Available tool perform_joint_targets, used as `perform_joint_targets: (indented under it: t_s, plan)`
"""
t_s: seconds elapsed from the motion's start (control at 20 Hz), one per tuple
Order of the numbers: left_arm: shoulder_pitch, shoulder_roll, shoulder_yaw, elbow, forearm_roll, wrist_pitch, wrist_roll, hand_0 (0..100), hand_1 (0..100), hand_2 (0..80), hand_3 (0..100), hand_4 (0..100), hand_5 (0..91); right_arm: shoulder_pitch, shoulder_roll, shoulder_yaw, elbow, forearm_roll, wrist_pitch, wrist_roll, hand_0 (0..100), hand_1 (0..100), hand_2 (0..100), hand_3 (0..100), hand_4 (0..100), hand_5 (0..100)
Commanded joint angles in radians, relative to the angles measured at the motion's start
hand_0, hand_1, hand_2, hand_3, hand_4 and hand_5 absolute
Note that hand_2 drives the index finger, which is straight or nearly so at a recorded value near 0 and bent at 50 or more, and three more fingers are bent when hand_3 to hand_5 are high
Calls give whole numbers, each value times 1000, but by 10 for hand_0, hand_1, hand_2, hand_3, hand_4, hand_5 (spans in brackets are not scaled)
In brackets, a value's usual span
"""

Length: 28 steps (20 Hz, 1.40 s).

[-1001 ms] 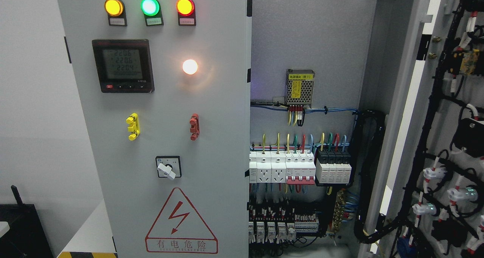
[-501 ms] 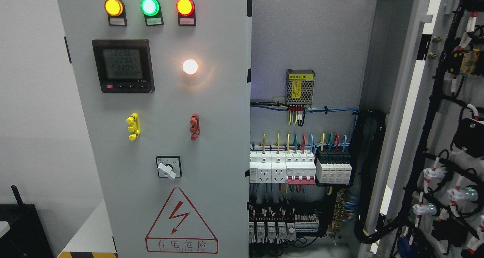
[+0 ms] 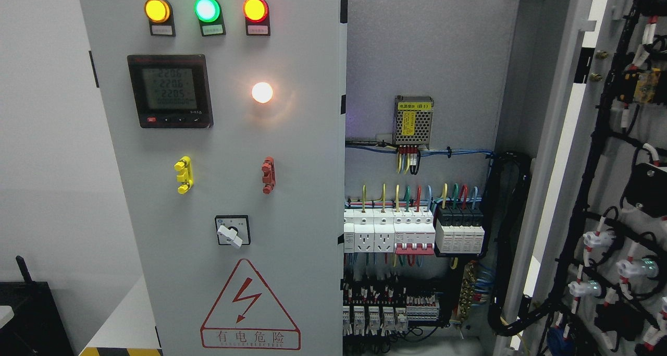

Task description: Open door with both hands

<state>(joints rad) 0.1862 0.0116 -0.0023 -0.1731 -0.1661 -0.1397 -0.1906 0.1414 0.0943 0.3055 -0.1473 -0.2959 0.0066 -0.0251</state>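
Observation:
The grey cabinet's left door [image 3: 292, 199] faces me shut, carrying four lit lamps [image 3: 207, 9], a digital meter [image 3: 170, 90], a yellow handle [image 3: 183, 174], a red handle [image 3: 268, 174] and a rotary switch [image 3: 232, 231]. The right door [image 3: 615, 189] is swung wide open at the picture's right, its inner side covered in black wiring. Between them the cabinet's inside [image 3: 422, 48] shows, with breakers [image 3: 411, 231] and a small power supply [image 3: 414, 119]. Neither of my hands or arms shows anywhere in the head view.
A red warning triangle [image 3: 250, 306] marks the left door's lower part. A white wall [image 3: 41, 137] lies to the left, with a black object [image 3: 31, 314] at the lower left corner and a pale ledge [image 3: 125, 324] beside the cabinet.
Only the meter's digits have changed; the doors and the view stay as they were.

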Motion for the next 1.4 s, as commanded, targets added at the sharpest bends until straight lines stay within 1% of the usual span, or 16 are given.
perform_joint_targets:
  t_s: [0.0,0.1,0.15,0.3,0.35,0.4,0.5,0.55,0.6,0.65,0.75,0.85,1.0,1.15,1.3,1.35]
  plan:
    - [33,-64,37,87,-7,-21,-15,120,389,0,0,0,0,14,-22,0,-52,0,-3,7,120,389,0,0,0,0]
    - [32,-62,132,78,4,-38,-30,120,389,0,0,0,0,14,-22,0,-52,0,-2,2,120,389,0,0,0,0]
    - [29,-59,163,75,5,-46,-33,120,389,0,0,0,0,14,-22,0,-54,0,-2,1,120,389,0,0,0,0]
    - [22,-59,195,75,16,-47,-44,120,389,0,0,0,0,18,-24,0,-78,0,-3,1,120,389,0,0,0,0]
    - [21,-59,215,75,25,-47,-47,120,389,0,0,0,0,36,-25,0,-133,0,-3,1,120,389,0,0,0,0]
    - [18,-59,229,75,27,-47,-47,120,389,0,0,0,0,71,-40,0,-222,0,-2,1,120,389,0,0,0,0]
    - [16,-59,260,76,28,-47,-47,120,389,0,0,0,0,156,-102,1,-442,0,0,1,120,389,0,0,0,0]
    - [15,-59,286,78,28,-47,-47,120,389,0,0,0,0,196,-120,1,-559,0,1,-1,120,389,0,0,0,0]
    - [15,-59,307,78,28,-47,-47,120,389,0,0,0,0,231,-131,0,-666,1,1,-1,120,389,0,0,0,0]
    - [10,-59,315,78,31,-47,-47,120,389,0,0,0,0,265,-146,0,-761,1,1,-1,120,389,0,0,0,0]
    - [-16,-59,317,83,68,-46,-47,120,389,0,0,0,0,326,-182,1,-914,3,1,-3,120,389,0,0,0,0]
    - [-36,-58,329,84,88,-44,-47,120,389,0,0,0,0,369,-202,3,-1009,50,-2,-4,120,389,0,0,0,0]
    - [-50,-58,335,81,88,-44,-47,120,389,0,0,0,0,434,-235,1,-1136,170,-7,-6,120,389,0,0,0,0]
    - [-50,-58,324,81,86,-46,-47,120,389,0,0,0,0,503,-260,1,-1280,190,-7,-7,120,389,0,0,0,0]
    - [-50,-58,323,81,85,-46,-47,120,389,0,0,0,0,550,-265,0,-1412,190,-11,-7,120,389,0,0,0,0]
    - [-50,-58,323,81,85,-46,-47,120,389,0,0,0,0,570,-266,-2,-1452,190,-22,-6,120,389,0,0,0,0]
